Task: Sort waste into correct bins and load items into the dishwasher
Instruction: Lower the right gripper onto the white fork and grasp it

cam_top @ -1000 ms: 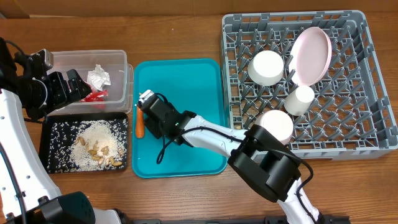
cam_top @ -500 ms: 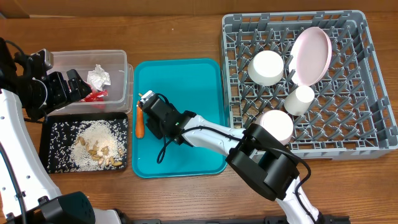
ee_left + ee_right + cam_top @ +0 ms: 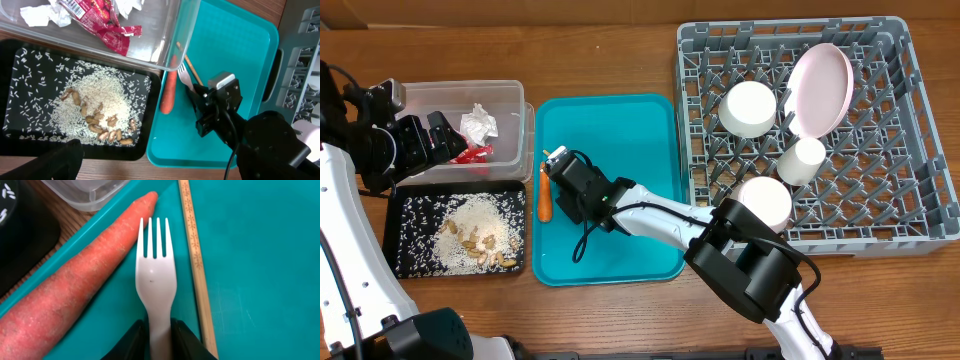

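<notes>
The carrot [image 3: 65, 290] is orange (finely pale-flecked), the fork [image 3: 155, 277] plain white, the chopstick [image 3: 196, 260] tan, the tray [image 3: 260, 270] teal.

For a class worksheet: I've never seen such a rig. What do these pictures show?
Two robot arms work at a table. One picture looks down from above; the others come from a camera on each wrist. On it: a clear tub with a red wrapper and paper wads, a black tray of rice and nuts, a teal tray, and a grey dish rack holding a pink plate and bowls. The left gripper hangs open near the tub. The right gripper is closing on a white plastic fork's handle, between a carrot and a chopstick.
</notes>
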Controlling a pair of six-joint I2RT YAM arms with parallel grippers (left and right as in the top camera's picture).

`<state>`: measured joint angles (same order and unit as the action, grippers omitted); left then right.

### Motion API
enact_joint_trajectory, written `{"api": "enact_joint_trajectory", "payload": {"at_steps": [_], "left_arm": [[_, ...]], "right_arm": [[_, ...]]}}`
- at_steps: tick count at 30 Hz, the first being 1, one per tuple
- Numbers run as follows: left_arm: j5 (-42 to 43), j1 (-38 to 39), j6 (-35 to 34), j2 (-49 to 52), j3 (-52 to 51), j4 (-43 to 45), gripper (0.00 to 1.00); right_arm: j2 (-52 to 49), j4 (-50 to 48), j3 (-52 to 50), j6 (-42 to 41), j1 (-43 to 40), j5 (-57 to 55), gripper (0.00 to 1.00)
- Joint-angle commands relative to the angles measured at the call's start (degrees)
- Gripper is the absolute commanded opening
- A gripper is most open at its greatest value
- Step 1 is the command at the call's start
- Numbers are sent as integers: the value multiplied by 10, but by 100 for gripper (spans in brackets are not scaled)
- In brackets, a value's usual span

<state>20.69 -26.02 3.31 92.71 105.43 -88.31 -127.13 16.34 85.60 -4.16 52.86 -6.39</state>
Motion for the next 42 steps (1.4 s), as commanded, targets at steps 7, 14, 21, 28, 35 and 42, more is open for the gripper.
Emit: {"api": "enact_joint_trajectory", "payload": {"at_steps": [7,14,21,28,35,42], "left_arm": [[-3,-2,-3,-1,10,1,100],[-3,-2,-3,-1,10,1,100],[-3,-2,-3,-1,10,1,100],[-3,-2,-3,-1,10,1,100],[-3,-2,-3,-1,10,1,100],[-3,-2,-3,-1,10,1,100]], "right_arm": [[-9,38,-2,1,-3,0,21],[-9,39,-2,1,-3,0,11],[-8,35,0,1,-3,0,4],[19,49,0,-4,-2,30,4],[33,66,0,-6,-2,50,4],[40,71,0,-6,-2,50,4]]}}
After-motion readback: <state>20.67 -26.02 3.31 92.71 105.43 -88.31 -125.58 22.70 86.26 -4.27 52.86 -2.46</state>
